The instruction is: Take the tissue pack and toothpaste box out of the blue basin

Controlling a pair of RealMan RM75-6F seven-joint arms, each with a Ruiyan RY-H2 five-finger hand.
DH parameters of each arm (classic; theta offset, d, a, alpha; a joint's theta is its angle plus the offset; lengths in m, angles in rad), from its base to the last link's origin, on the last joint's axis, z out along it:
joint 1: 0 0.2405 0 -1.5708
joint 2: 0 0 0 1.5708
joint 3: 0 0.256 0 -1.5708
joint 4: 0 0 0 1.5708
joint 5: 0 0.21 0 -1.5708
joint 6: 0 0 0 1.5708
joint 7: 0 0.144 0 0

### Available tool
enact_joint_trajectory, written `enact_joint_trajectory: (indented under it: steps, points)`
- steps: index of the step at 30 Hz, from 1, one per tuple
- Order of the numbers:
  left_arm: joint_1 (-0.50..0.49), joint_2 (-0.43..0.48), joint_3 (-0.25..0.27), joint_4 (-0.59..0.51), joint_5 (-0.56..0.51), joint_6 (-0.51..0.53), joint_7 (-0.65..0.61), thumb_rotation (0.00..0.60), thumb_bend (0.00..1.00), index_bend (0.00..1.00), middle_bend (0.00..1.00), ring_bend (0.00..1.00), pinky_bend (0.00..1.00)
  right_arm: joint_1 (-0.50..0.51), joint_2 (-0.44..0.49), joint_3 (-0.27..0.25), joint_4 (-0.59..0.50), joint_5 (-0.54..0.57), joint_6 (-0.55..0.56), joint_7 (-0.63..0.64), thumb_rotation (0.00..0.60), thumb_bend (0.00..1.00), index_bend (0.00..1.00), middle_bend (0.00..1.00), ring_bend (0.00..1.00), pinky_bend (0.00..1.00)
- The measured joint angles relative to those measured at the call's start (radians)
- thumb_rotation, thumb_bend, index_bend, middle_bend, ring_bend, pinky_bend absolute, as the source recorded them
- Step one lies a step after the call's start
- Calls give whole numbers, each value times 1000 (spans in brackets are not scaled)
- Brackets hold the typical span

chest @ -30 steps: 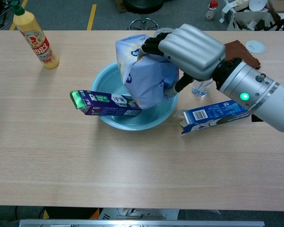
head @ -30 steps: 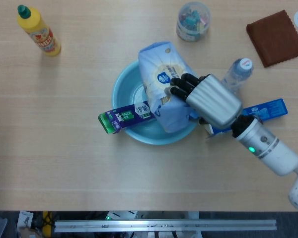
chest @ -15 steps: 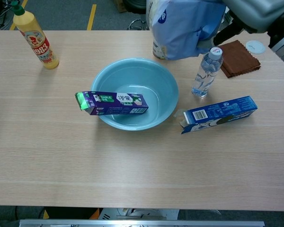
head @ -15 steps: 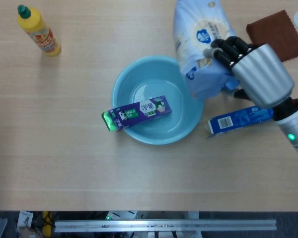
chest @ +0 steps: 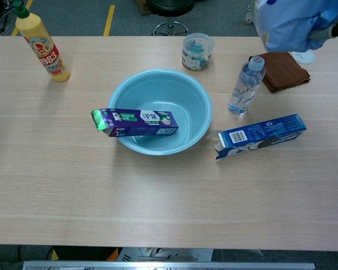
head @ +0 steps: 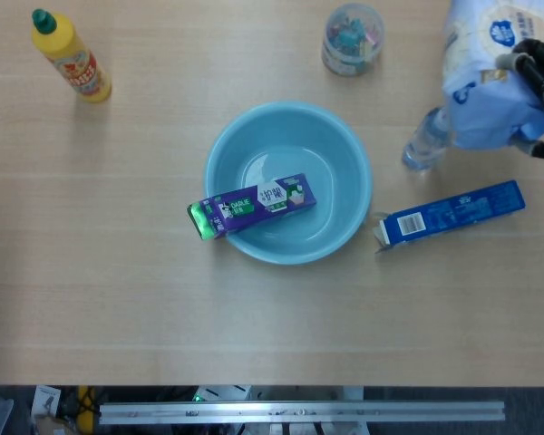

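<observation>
1. Pale-blue soft plastic tissue pack (head: 490, 72) hangs well clear of the desk (head: 118, 299), pinched by the right robot hand (head: 539, 72), ready for setting down.
2. Purple toothpaste box (head: 251, 205) leans across the round blue basin (head: 344, 154) rim, awaiting removal.
3. No left robot hand shows.

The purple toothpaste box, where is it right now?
In the head view, the purple toothpaste box lies left of centre in the blue basin, its green end propped over the basin's left rim.
</observation>
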Motion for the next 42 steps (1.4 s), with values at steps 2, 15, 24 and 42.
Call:
enact_joint_trajectory:
  steps: [2, 15, 24, 42]
  points:
    - [-1, -1, 0, 2, -1, -3, -1, 600, 249, 109, 253, 173, 272, -15, 15, -6, 9, 18, 2, 8, 600, 122, 622, 515, 542, 811]
    - [3, -1, 2, 4, 4, 3, -4, 600, 249, 109, 253, 173, 272, -54, 73, -35, 48, 112, -61, 69, 600, 122, 622, 504, 525, 789]
    - [-4, -5, 3, 0, 12, -4, 6, 600, 249, 109, 253, 173, 272, -50, 84, -59, 71, 141, -143, 106, 600, 121, 356, 354, 338, 592]
    - [-8, -2, -1, -2, 5, -7, 13, 600, 249, 109, 253, 173, 272, -20, 89, -68, 43, 109, -209, 193, 600, 117, 1, 175, 170, 426]
